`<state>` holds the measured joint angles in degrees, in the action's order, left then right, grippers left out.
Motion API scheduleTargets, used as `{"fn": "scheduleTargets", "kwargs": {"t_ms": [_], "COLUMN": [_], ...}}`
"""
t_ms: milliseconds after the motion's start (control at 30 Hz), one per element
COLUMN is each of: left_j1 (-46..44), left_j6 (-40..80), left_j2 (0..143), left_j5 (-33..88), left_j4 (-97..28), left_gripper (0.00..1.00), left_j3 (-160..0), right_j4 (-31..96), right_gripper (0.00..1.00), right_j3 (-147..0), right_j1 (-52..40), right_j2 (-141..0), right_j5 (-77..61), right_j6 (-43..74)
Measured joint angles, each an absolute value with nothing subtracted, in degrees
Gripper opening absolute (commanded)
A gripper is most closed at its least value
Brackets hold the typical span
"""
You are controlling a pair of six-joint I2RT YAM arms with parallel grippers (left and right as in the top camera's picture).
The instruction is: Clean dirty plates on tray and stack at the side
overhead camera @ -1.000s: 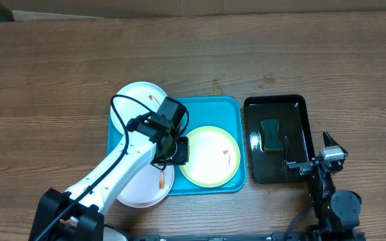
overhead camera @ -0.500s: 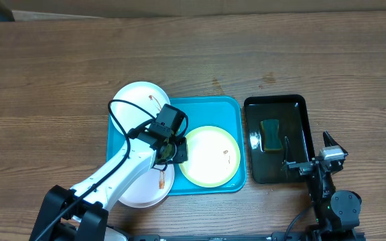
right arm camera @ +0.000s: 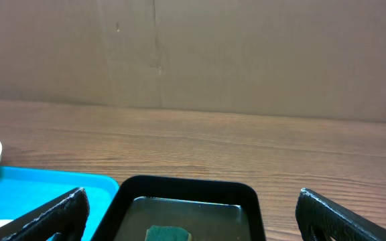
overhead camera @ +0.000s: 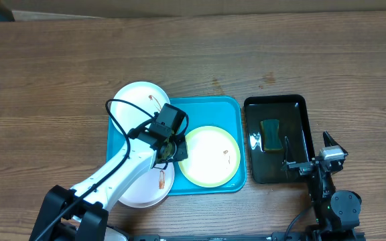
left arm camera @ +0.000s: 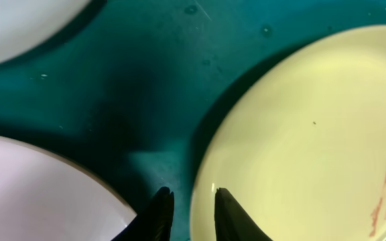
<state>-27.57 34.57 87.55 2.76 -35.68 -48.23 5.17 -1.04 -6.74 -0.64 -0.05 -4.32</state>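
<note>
Because the left gripper (left arm camera: 191,195) straddles the edge of the yellow-green plate (left arm camera: 300,147) on the blue tray (left arm camera: 146,87) with jaws nearly together, though I cannot tell whether they pinch it, a shallow hold could let it slip onto the neighbouring white plate (left arm camera: 39,201) when lifted.

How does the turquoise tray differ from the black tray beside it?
The turquoise tray is larger and blue; the black tray is smaller and glossy. The turquoise tray carries plates, while the black tray holds a green sponge. Both are rectangular with rounded corners and raised rims, side by side on the table.
</note>
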Motion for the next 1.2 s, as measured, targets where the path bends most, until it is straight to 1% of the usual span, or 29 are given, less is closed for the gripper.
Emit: {"fn": "scheduleTargets", "kwargs": {"t_ms": [133,400,767,867,933,967,1067,1133,1200], "left_j1": [-29.28,-31.16,-31.16,-31.16,-31.16,-31.16,-31.16,-31.16,-31.16], "left_j6": [34.61,34.61,34.59,34.57,34.52,34.59,34.61,34.59,34.61], "left_j2": [87.55,87.55,87.55,87.55,87.55,87.55,87.55,87.55,87.55], "left_j5": [2.72,1.43,-0.54,-0.56,-0.51,-0.47,0.03,0.78,1.13], "left_j4": [-35.68,-35.48,-35.16,-35.11,-35.11,-35.09,-35.11,-35.11,-35.09], "left_gripper": [0.27,0.27,0.39,0.44,0.5,0.51,0.53,0.5,0.48], "left_j3": [-48.23,-48.23,-48.23,-48.23,-48.23,-48.23,-48.23,-48.23,-48.23], "right_j4": [5.17,5.19,4.99,3.44,3.49,3.66,0.45,-6.13,-7.38], "right_gripper": [1.0,1.0,1.0,1.0,1.0,1.0,1.0,1.0,1.0], "right_j3": [-1.04,-1.04,-1.04,-1.04,-1.04,-1.04,-1.04,-1.04,-1.65], "right_j1": [-6.74,-6.74,-6.72,-6.74,-6.74,-6.74,-6.74,-6.74,-6.74], "right_j2": [-0.64,-0.62,-0.64,-0.62,-0.62,-0.62,-0.64,-0.62,-0.54], "right_j5": [-0.05,-0.03,-0.03,-0.64,-2.55,-3.84,-6.87,-10.13,-12.47], "right_j6": [-4.29,-4.29,-4.29,-4.29,-4.29,-4.32,-3.99,-2.37,-0.27]}}
